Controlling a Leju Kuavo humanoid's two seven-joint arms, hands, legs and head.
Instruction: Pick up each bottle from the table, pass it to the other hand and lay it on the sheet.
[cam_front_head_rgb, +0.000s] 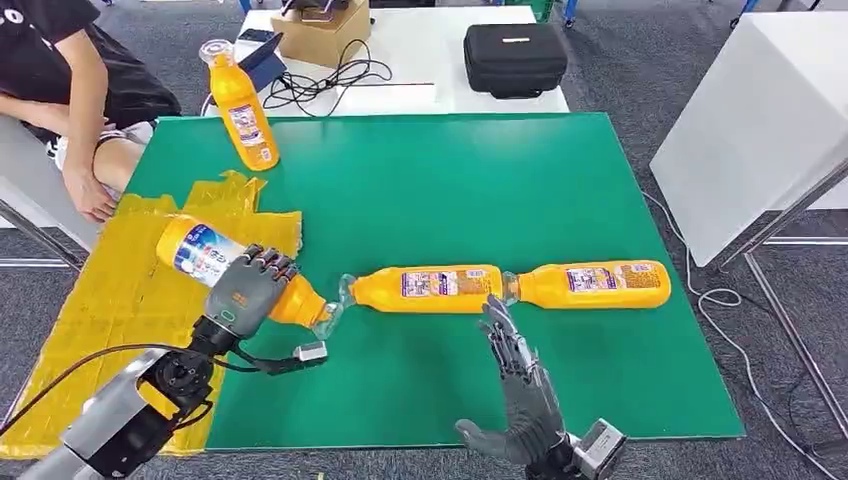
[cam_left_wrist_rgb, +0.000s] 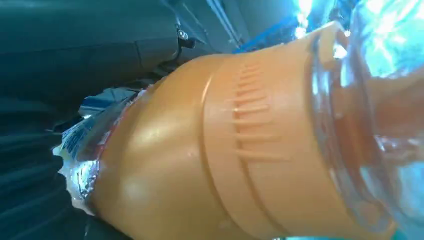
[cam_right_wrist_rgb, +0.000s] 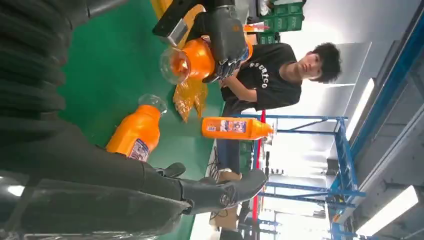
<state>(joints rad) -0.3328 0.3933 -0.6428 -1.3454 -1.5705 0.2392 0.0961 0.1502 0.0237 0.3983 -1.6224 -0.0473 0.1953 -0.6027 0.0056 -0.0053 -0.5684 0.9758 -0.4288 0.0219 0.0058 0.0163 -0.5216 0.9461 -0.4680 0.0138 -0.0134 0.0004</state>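
My left hand (cam_front_head_rgb: 248, 290) grips an orange bottle (cam_front_head_rgb: 200, 252) around its shoulder, tilted over the right edge of the yellow sheet (cam_front_head_rgb: 110, 310). Its clear cap (cam_front_head_rgb: 326, 318) points toward the table's middle. The left wrist view shows this bottle (cam_left_wrist_rgb: 225, 150) up close. Two more orange bottles lie end to end on the green table (cam_front_head_rgb: 420, 190): one (cam_front_head_rgb: 425, 288) in the middle, another (cam_front_head_rgb: 595, 284) to its right. A further bottle (cam_front_head_rgb: 240, 105) stands upright at the far left corner. My right hand (cam_front_head_rgb: 515, 390) is held open, fingers spread, just in front of the middle bottle (cam_right_wrist_rgb: 137, 132).
A person (cam_front_head_rgb: 70, 90) sits at the left, close to the sheet. Behind the green table a white table carries a black case (cam_front_head_rgb: 515, 58), a cardboard box (cam_front_head_rgb: 320, 35) and cables (cam_front_head_rgb: 330, 80). A white panel (cam_front_head_rgb: 760, 120) stands to the right.
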